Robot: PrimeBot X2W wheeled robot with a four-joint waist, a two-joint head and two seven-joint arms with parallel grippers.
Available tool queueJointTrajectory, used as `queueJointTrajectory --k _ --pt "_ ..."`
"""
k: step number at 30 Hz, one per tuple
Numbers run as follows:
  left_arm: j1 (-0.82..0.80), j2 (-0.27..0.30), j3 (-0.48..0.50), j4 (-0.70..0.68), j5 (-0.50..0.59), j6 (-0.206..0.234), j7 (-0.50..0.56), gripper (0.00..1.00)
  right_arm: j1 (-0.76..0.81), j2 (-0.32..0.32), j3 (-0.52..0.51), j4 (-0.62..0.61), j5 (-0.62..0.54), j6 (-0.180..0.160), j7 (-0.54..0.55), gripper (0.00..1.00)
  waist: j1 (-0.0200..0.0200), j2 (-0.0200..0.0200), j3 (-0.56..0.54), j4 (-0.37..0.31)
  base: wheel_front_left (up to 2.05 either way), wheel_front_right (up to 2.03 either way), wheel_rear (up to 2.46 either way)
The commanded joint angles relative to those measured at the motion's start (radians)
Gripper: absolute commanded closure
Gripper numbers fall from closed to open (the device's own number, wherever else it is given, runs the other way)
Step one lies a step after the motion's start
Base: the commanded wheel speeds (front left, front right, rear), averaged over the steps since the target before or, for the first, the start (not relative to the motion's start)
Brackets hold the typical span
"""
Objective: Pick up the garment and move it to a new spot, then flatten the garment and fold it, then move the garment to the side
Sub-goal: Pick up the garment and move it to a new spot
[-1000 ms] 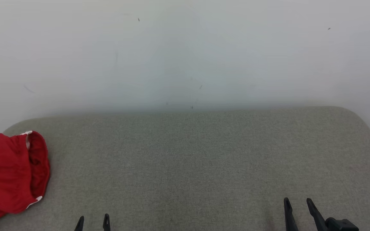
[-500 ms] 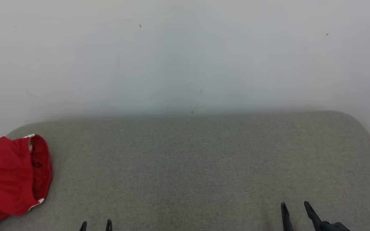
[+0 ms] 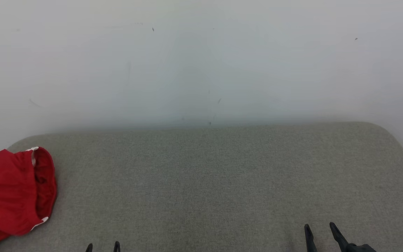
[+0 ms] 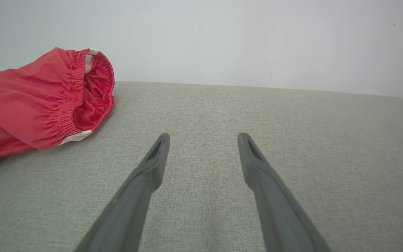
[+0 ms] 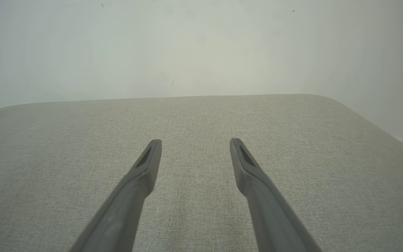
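Finds the red garment [image 3: 11,192] bunched at the lower left of the head frame, resting on the grey fabric bench [image 3: 201,182], elastic waistband gaping toward frame centre, white trim at its rim. Holds the left hand [image 3: 103,245] at the bottom edge, left of centre, fingers spread wide, gripping nothing, well apart from the garment. Holds the right hand [image 3: 319,225] at the lower right, likewise spread wide and empty, over the bench fabric. Meets a pale wall [image 3: 201,63] behind the bench.

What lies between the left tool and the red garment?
Only bare grey cushion, seen in the left wrist view; the open left tool sits apart from the red garment.
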Motion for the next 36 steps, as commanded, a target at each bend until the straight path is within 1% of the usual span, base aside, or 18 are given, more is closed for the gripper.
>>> queueJointTrajectory --k 1,5,7,10,14,15,22,26,31,36 --pt "0.006 -0.003 0.004 0.003 0.01 -0.002 -0.004 0.0 0.008 -0.001 0.001 0.002 -0.001 -0.002 -0.005 0.0 0.0 0.0 0.0 0.0 0.0 0.0 0.0" --pt "-0.004 -0.003 0.008 0.008 0.017 -0.005 -0.004 0.0 0.008 -0.001 0.002 0.0 0.001 -0.002 -0.004 0.0 0.0 0.0 0.0 0.014 0.0 0.0 0.0" --pt "-0.006 -0.004 0.008 0.012 0.024 -0.006 -0.004 0.0 0.01 -0.001 0.002 0.0 0.007 -0.002 -0.004 0.0 0.0 0.0 -0.001 0.032 0.0 0.0 0.0" --pt "-0.004 -0.002 0.011 0.014 0.028 -0.004 -0.004 0.0 0.015 -0.001 0.007 0.002 0.018 -0.002 -0.004 0.0 0.0 0.0 -0.004 0.072 0.0 0.0 0.0" --pt "-0.004 0.011 0.019 0.017 0.032 -0.005 -0.004 0.0 0.024 -0.001 0.012 0.004 0.04 -0.002 -0.004 0.0 0.0 0.0 -0.01 0.148 0.0 0.0 0.0" --pt "-0.004 0.011 0.019 0.017 0.032 -0.005 -0.004 0.0 0.024 -0.001 0.012 0.004 0.04 -0.002 -0.004 0.0 0.0 0.0 -0.01 0.148 0.0 0.0 0.0" --pt "-0.004 0.038 0.034 0.014 0.04 0.001 -0.004 0.0 0.025 0.0 0.024 -0.001 0.076 -0.002 -0.004 0.0 0.0 0.0 -0.013 0.311 0.0 0.0 0.0" --pt "0.0 0.055 0.049 0.008 0.036 0.009 -0.004 0.0 0.009 0.0 0.048 -0.002 0.1 -0.002 -0.004 0.0 0.0 0.0 -0.001 0.388 0.0 0.0 0.0" --pt "0.009 0.054 0.086 -0.032 0.016 0.029 -0.004 0.0 -0.035 -0.001 0.085 0.001 0.099 -0.002 -0.004 0.0 0.0 0.0 0.041 0.435 0.0 0.0 0.0" --pt "0.027 0.043 0.112 -0.069 0.009 0.043 -0.004 0.0 -0.084 -0.001 0.116 0.017 0.091 -0.002 -0.004 0.0 0.0 0.0 0.071 0.462 0.0 0.0 0.0"
